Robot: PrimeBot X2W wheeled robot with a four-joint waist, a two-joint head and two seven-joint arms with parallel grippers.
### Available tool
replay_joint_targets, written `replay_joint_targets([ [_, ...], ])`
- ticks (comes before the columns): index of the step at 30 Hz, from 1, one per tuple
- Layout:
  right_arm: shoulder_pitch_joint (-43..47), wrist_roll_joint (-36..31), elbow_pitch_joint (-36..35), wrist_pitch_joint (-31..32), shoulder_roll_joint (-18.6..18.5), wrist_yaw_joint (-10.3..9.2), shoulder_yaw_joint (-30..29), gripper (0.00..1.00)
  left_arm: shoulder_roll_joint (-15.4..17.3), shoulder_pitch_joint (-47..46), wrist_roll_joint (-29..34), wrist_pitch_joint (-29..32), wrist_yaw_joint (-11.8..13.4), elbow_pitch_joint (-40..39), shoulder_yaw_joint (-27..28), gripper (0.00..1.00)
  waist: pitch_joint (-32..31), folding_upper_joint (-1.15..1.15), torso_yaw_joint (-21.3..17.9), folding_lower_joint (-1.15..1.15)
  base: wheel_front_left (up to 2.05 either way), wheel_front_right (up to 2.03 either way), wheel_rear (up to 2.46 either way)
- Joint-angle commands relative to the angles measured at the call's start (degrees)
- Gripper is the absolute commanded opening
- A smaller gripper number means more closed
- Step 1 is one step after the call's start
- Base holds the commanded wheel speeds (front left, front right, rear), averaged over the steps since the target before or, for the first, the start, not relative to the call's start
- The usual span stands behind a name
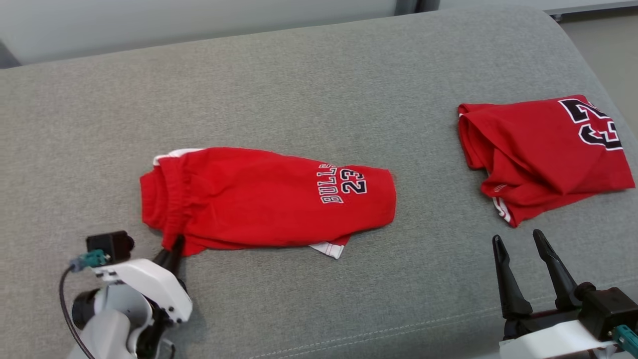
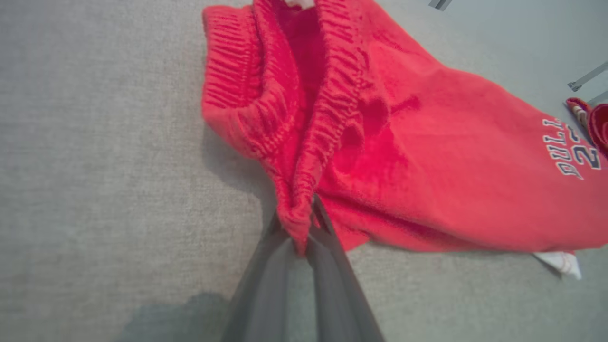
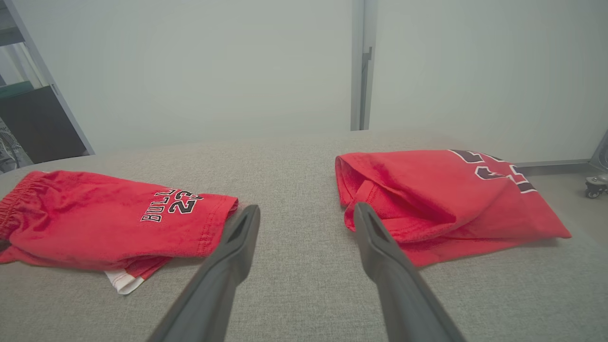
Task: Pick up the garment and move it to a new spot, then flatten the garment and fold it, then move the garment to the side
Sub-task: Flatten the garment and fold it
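Observation:
The garment point(image 1: 269, 197) is a pair of red shorts printed "BULLS 23", lying crumpled on the grey cushion with its elastic waistband to the left. My left gripper point(image 1: 174, 247) is at the near-left corner of the waistband. In the left wrist view the two dark fingers point(image 2: 327, 247) are pinched shut on a fold of the garment point(image 2: 427, 156) at its waistband. My right gripper point(image 1: 518, 239) hovers open at the lower right with nothing between its fingers. In the right wrist view the right gripper point(image 3: 306, 211) points at the bare gap to the right of the garment point(image 3: 95, 218).
A second red garment point(image 1: 543, 154), folded and showing a large number, lies at the right end of the cushion point(image 1: 319, 89), also seen from the right wrist point(image 3: 437, 199). Beyond the cushion's far edge is a pale wall point(image 3: 213, 71); a caster wheel point(image 3: 593, 187) stands on the floor at right.

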Motion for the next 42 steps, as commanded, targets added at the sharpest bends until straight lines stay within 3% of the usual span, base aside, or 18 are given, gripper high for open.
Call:
replay_joint_targets([
  [1, -0.8, 0.6, -1.0, -1.0, -0.5, 0.0, 0.8, 1.0, 0.8, 1.8, 0.2, 0.1, 0.2, -3.1, 1.1, 0.0, 0.0, 0.0, 0.9, 0.0, 0.0, 0.0, 0.0],
  [8, -0.9, 0.9, -1.0, -1.0, -0.6, 0.0, 1.0, 1.0, 0.5, 10.3, -1.7, 3.1, 2.3, -16.1, 1.3, 0.0, 0.2, 0.0, 3.0, 0.0, 0.0, 0.0, 0.0],
  [14, -1.2, 1.1, -1.3, -1.0, -0.7, 0.0, 0.7, 1.0, 0.6, 18.9, -6.7, 9.8, 2.8, -40.0, 1.3, 0.0, 0.4, 0.0, 3.9, 0.0, 0.0, 0.0, 0.0],
  [19, -2.0, 1.3, -1.3, -1.0, -0.6, 0.0, 1.3, 1.0, 1.4, 15.6, -11.1, 14.6, 2.9, -53.8, 2.5, 0.0, 1.3, 0.0, 3.4, 0.0, 0.0, 0.0, 0.0],
  [23, -3.3, 1.9, -0.9, -1.0, -0.5, 0.0, 2.2, 1.0, 2.5, 6.9, -13.8, 18.8, 4.4, -50.5, 4.6, 0.0, 2.2, 0.0, 1.1, 0.0, 0.0, 0.0, 0.0],
  [30, -5.1, 2.9, 0.3, -1.2, 0.0, 0.0, 3.1, 1.0, 6.2, -9.5, -16.3, 22.7, 7.3, -27.2, 9.7, 0.0, 4.6, 0.0, -5.5, 0.0, 0.0, 0.0, 0.0],
  [33, -5.4, 3.5, 0.9, -1.3, 0.3, 0.0, 3.4, 1.0, 8.1, -14.5, -16.3, 22.2, 7.2, -18.8, 11.1, 0.0, 5.6, 0.0, -8.2, 0.0, 0.0, 0.0, 0.0],
  [34, -5.4, 3.7, 1.1, -1.3, 0.4, 0.0, 3.4, 1.0, 8.5, -16.0, -16.3, 21.8, 6.9, -16.4, 11.5, 0.22, 6.0, 0.0, -8.9, 0.0, 0.0, 0.0, 0.0],
  [35, -5.5, 3.9, 1.3, -1.3, 0.5, 0.0, 3.5, 1.0, 8.9, -17.4, -16.4, 21.4, 6.6, -14.2, 11.7, 0.52, 6.3, 0.0, -9.5, 0.0, 0.0, 0.0, 0.0],
  [36, -5.7, 4.1, 1.4, -1.3, 0.6, 0.0, 3.6, 1.0, 9.2, -18.5, -16.3, 20.9, 6.0, -12.5, 11.7, 0.96, 6.5, 0.0, -10.0, 0.0, 0.0, 0.0, 0.0],
  [42, -6.6, 4.5, 1.0, -1.3, 0.9, 0.0, 3.5, 1.0, 9.4, -25.6, -14.0, 11.6, 1.8, -6.5, 11.3, 1.0, 7.6, 0.0, -10.5, 0.0, 0.0, 0.0, 0.0],
])
